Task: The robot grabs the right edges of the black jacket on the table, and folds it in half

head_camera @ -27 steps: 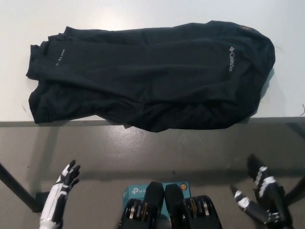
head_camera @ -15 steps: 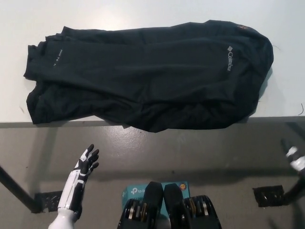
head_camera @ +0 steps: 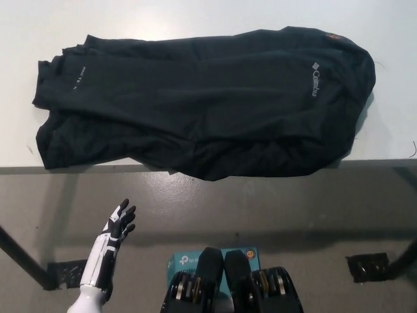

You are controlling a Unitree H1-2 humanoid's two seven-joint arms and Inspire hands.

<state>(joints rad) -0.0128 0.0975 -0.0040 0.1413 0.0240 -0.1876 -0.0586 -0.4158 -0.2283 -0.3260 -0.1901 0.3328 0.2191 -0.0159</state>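
Black jacket [head_camera: 202, 104] lies spread across the white table [head_camera: 195, 19], stretched from picture left to picture right, with its white chest logo [head_camera: 314, 79] near the right end. Its near hem bulges down to the table's front edge around the middle and seems to hang a touch over it. Along the far side a broad strip of bare tabletop runs the whole length, and narrower bare margins show at the left end and beyond the rounded right end. The left end looks bunched and layered, with folds I cannot sort out; a small line of white print [head_camera: 79, 76] there is too small to read. A tiny orange-brown tag [head_camera: 333, 38] sits at the upper right edge of the cloth.

Below the table edge the grey floor [head_camera: 260, 208] is open between the table legs. The white left hand [head_camera: 116, 225] hovers low at the lower left, well apart from the jacket and below the table's front edge, its fingers straight and slightly spread, holding nothing. The black right hand is out of the picture altogether. A blue box [head_camera: 186, 264] sits on the floor at the bottom middle, partly hidden, its lettering cut off.
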